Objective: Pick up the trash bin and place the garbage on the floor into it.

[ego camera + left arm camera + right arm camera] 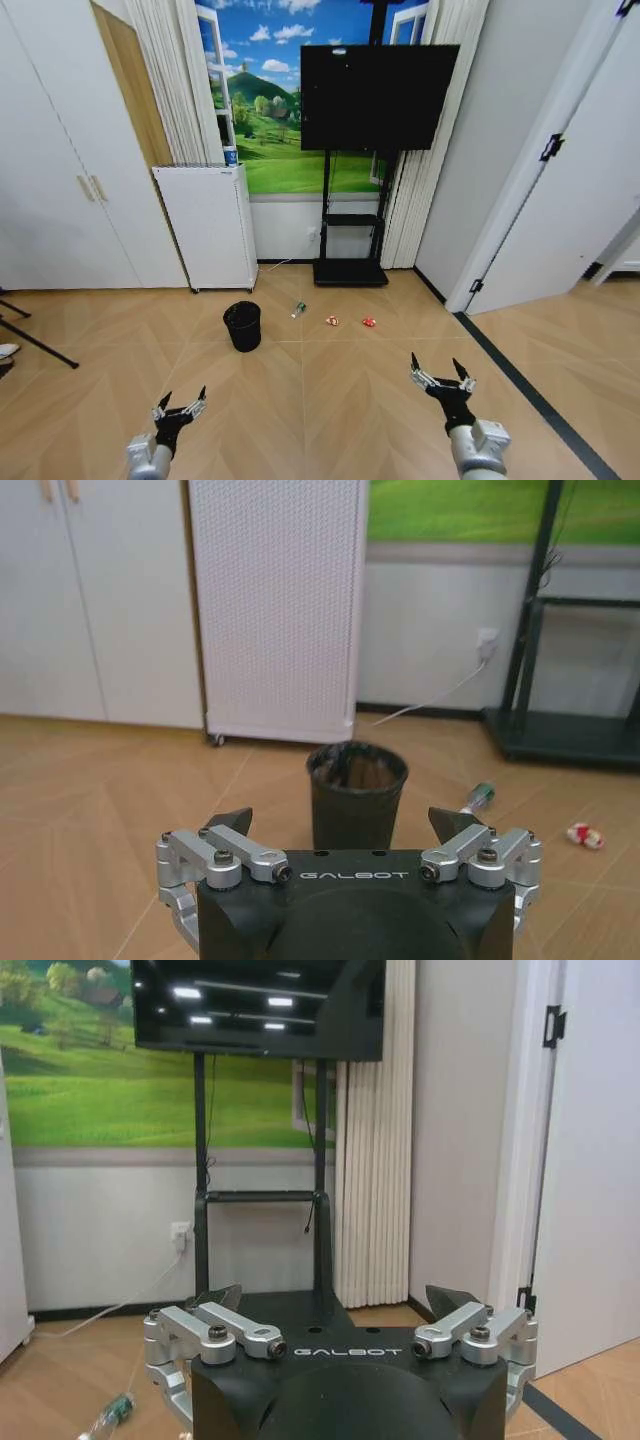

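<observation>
1. Both sets of jaws are spread wide and hold nothing. My left gripper hangs low at the near left of the head view; my right gripper hangs low at the near right. Both are well apart from everything the task concerns.
2. I judge the task is at its very start: nothing is picked up, and the approach is the step in hand.
3. The trash bin stands upright on the floor, ahead and slightly left, near a tall white perforated appliance. It is a small, round, black mesh basket, tapering slightly downward, open at the top.
4. The garbage lies in a loose row to the bin's right: a small clear-greenish bottle on its side, then two crumpled red-and-white wrappers and, each apart from the next.
5. The next move, as I judge it, calls for closing on the bin and lowering my left jaws over its rim.
</observation>
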Robot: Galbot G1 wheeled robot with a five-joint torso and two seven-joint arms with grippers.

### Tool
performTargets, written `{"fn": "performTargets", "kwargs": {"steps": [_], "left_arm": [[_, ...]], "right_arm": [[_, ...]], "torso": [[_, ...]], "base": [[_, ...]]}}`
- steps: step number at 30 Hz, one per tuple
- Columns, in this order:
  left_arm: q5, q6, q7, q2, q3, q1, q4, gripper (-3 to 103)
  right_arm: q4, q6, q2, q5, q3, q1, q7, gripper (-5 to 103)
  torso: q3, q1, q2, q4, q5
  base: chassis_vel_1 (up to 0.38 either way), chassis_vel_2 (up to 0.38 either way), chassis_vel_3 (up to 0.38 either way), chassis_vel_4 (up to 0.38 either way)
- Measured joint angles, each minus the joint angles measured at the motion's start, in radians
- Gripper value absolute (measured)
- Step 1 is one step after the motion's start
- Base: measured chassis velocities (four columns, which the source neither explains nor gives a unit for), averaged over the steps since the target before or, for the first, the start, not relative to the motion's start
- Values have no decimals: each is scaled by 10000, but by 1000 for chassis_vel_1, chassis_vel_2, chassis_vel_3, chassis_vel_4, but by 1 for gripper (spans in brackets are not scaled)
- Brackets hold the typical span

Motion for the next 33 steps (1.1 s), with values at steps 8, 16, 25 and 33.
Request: {"fn": "performTargets", "kwargs": {"steps": [8, 16, 25, 33], "left_arm": [[-943, -391, 613, 43, -73, 663, -2353, 99], [-1027, -199, 630, 661, 185, 593, -2753, 99], [-1108, -170, 664, 885, 251, 715, -3410, 99], [-804, -18, -139, 609, 140, 869, -3390, 99]], "right_arm": [[283, -48, -177, 386, 191, 145, -303, 100], [-197, 676, -510, -538, -332, 372, -1625, 100], [-423, 873, -551, -922, -484, 494, -1821, 100], [-613, 1116, -565, -866, -307, 487, -1111, 100]], "torso": [[-1, 0, 0, 3, 2], [0, 0, 0, 3, -1], [0, 0, 0, 2, 0], [0, 0, 0, 2, 0]], "base": [[0, 0, 0, 0], [0, 0, 0, 0], [0, 0, 0, 0], [0, 0, 0, 0]]}}
